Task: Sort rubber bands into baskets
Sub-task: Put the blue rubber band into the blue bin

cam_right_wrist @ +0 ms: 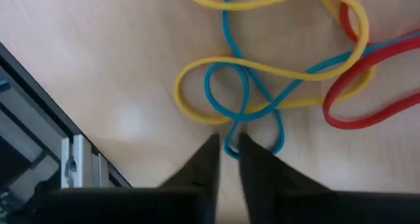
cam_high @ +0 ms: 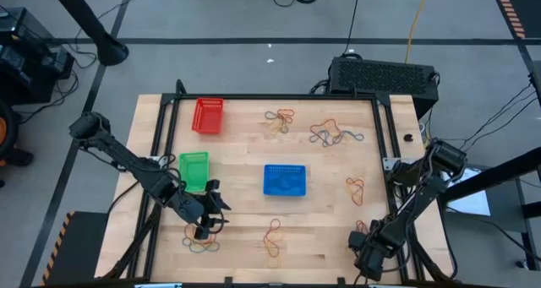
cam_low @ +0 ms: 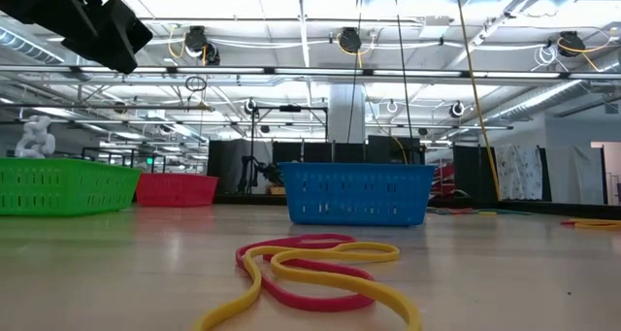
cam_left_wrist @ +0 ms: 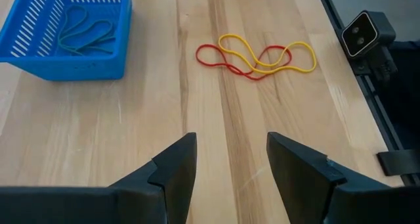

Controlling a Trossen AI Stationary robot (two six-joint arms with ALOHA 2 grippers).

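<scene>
My right gripper (cam_right_wrist: 228, 145) is down at the table's near right (cam_high: 363, 240), shut on a blue rubber band (cam_right_wrist: 230, 92) in a tangle with yellow (cam_right_wrist: 197, 112) and red bands (cam_right_wrist: 354, 112). My left gripper (cam_left_wrist: 230, 145) is open and empty above the table's near left (cam_high: 218, 212). It faces a red and yellow pair of bands (cam_left_wrist: 256, 56) lying flat. The blue basket (cam_high: 284, 180) stands mid-table and holds a few bands (cam_left_wrist: 82, 33). The green basket (cam_high: 193, 170) and the red basket (cam_high: 208, 116) stand at the left. My right gripper pinches the blue band's near loop end (cam_right_wrist: 231, 152) between its two fingertips, coming from above with the fingers pointing down. The rest of the band lies on the table, woven through the yellow and red bands.
More band piles lie at the far middle (cam_high: 281, 119), far right (cam_high: 334, 134), right (cam_high: 355, 189), near middle (cam_high: 272, 236) and near left (cam_high: 203, 241). A black frame rail (cam_high: 385, 127) borders the table. A small camera (cam_left_wrist: 367, 32) sits at the near edge.
</scene>
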